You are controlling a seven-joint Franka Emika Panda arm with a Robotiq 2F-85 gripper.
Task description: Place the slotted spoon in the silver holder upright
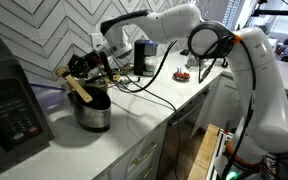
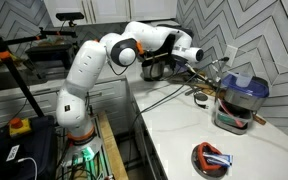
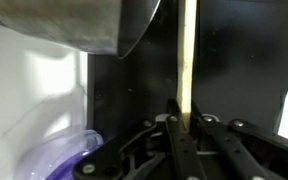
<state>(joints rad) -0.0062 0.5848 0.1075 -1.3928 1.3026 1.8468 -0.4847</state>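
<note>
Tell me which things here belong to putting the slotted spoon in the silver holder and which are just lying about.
For the job:
slotted spoon, its handle gripped between the fingers
silver holder

Lying about:
black appliance
blue-lidded container
red item on the counter

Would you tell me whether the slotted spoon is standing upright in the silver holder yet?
Not upright: the slotted spoon slants at the silver holder, its handle clamped in the gripper. Whether its end is inside, cannot tell.

The white surface carries the silver holder, a black box appliance just beside it, and a round red-filled dish well apart.
</note>
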